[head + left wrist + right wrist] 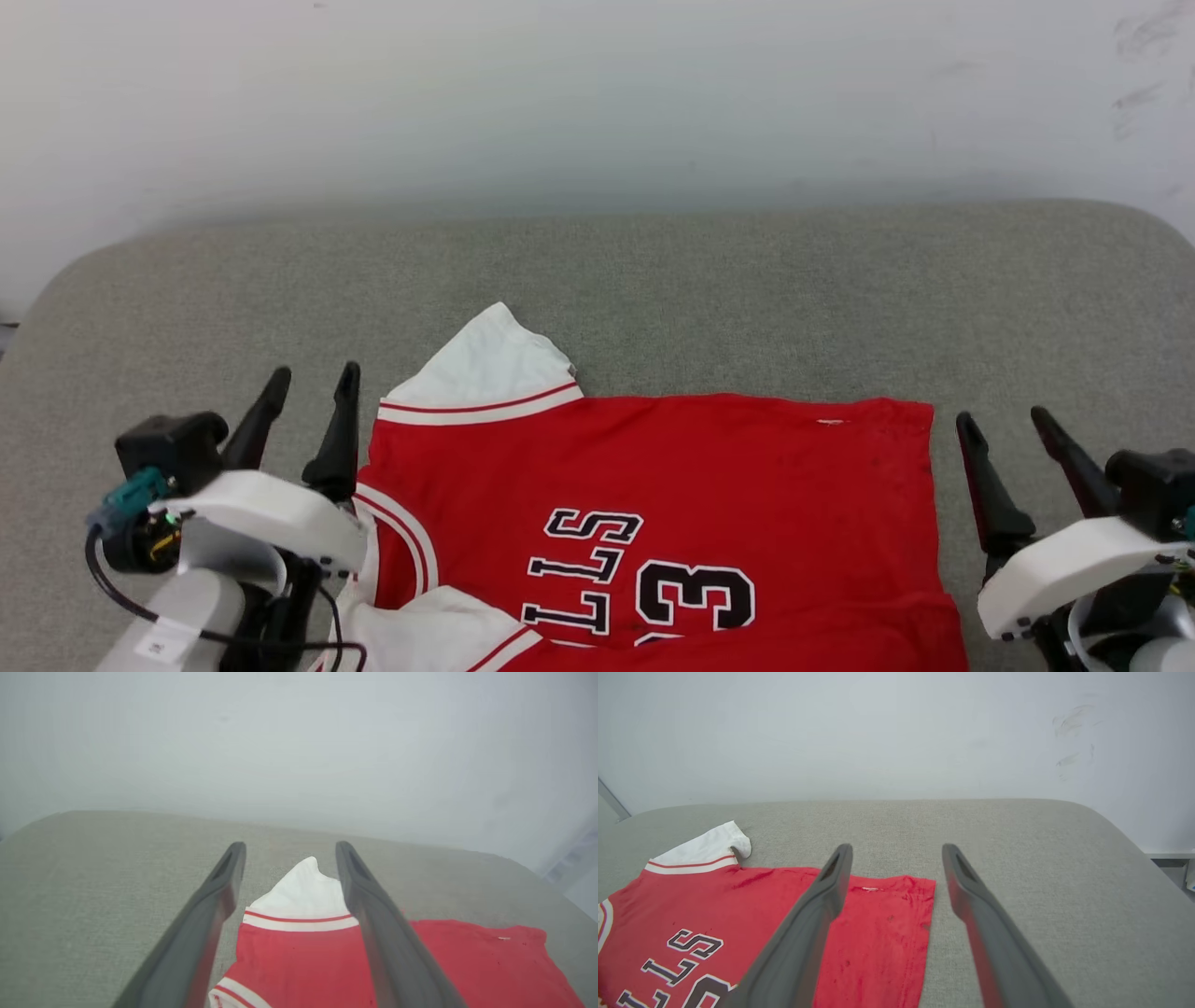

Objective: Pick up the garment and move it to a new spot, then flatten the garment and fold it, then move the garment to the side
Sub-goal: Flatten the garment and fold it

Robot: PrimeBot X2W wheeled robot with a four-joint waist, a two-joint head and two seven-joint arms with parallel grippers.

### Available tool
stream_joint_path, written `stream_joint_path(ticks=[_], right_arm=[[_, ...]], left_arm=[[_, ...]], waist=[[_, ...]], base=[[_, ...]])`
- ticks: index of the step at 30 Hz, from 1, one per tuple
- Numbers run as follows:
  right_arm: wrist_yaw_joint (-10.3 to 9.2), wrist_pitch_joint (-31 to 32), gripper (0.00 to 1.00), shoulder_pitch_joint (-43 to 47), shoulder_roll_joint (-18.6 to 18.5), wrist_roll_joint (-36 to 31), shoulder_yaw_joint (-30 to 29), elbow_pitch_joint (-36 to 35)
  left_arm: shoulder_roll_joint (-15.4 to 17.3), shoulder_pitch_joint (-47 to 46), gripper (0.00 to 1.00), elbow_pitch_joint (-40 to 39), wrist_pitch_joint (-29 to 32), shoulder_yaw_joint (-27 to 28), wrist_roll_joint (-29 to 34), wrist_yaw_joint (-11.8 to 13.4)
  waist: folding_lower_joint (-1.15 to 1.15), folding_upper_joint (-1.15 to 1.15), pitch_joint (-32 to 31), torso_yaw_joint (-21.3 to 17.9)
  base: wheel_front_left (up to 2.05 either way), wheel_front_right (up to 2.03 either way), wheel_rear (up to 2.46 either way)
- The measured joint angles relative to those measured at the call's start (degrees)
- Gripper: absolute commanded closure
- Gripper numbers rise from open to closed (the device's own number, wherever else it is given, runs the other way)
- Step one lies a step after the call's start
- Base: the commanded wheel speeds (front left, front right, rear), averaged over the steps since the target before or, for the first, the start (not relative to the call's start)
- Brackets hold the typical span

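1. The shirt (672,485) lies spread out and front up along the near edge of the desk (747,299), about mid-width. The neck end points to the desk's left edge and the hem (929,485) to its right edge.
2. The black letters (583,569) and the 3 (695,595) face up. One white sleeve (490,369) sticks out toward the far edge, a bit crumpled at the tip.
3. The left tool (315,371) is spread wide with nothing in it. It sits at the neck end of the shirt, and the inner finger (338,439) is right at the shirt's edge. Can't tell if it's actually touching the cloth.
4. From the left wrist, the left tool (289,845) has that sleeve (303,891) showing in the gap between the fingers, not pinched.
5. The right tool (1003,416) is also wide apart and empty. It's just beside the hem, over bare desk near the right edge.
6. From the right wrist, one finger (817,924) of the right tool (897,848) crosses in front of the shirt's (714,905) far side, short of the hem corner, while the other is over plain grey desk (1017,835). It isn't gripping anything.
7. The far half of the desk is just grey fabric running up to a pale wall (597,93).
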Motion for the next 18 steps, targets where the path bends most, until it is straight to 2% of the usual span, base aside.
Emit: stream_joint_path(ticks=[3,9,13,18], right_arm=[[0.0,-0.4,0.0,-1.8,0.3,-0.9,-0.2,-1.5],[0.0,-1.6,0.0,-7.1,1.6,-1.4,-0.7,-3.3],[-0.01,-2.0,0.0,-9.3,2.0,-1.5,-0.4,-2.9],[-0.01,-2.5,0.0,-11.6,2.2,-1.6,0.4,-2.0]], left_arm=[[0.0,-3.3,0.0,0.8,-0.1,0.2,0.4,-0.7],[-0.1,-15.5,0.0,5.8,3.9,-0.3,-0.8,-6.1],[1.1,-22.4,0.0,10.2,10.5,-0.9,-3.3,-10.2],[3.9,-31.2,0.0,16.8,23.8,-2.8,-6.7,-14.0]], waist=[[0.0,0.0,1.8,-0.3],[0.02,0.0,8.8,-1.4],[0.02,0.0,12.3,-2.7],[0.02,0.0,15.8,-5.0]], base=[[0.0,0.0,0.0],[0.0,0.0,0.0],[0.0,0.0,0.0],[0.0,0.0,0.0]])
